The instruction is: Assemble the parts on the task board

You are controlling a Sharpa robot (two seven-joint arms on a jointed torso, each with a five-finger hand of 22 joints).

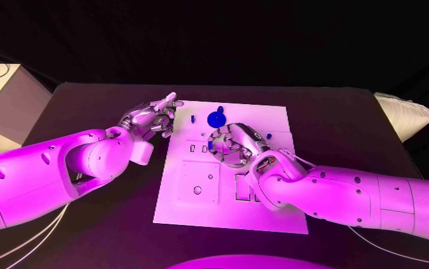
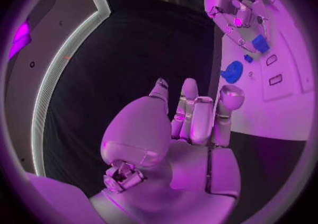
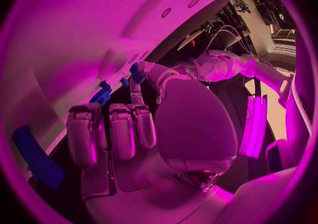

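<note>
White task board (image 1: pixel 192 210) lies flat mid table (image 1: pixel 89 101), with cut-out slots and small blue parts on its far half. Round blue part (image 1: pixel 216 119) sits near the far edge, a tiny blue peg (image 1: pixel 191 119) just beside it to the left, another small blue part (image 1: pixel 257 136) by the right robot hand (image 1: pixel 234 146). The right robot hand hovers over the board's centre, fingers curled in; whether it holds anything I cannot tell. The left robot hand (image 1: pixel 154 119) is at the board's left edge, fingers loosely apart, nothing in it. The parts look like rigid plastic: light, stiff, smooth, likely slippery and easy to flick away. Best taken by fingertip pinch across the round part's rim, pegs by their sides.
</note>
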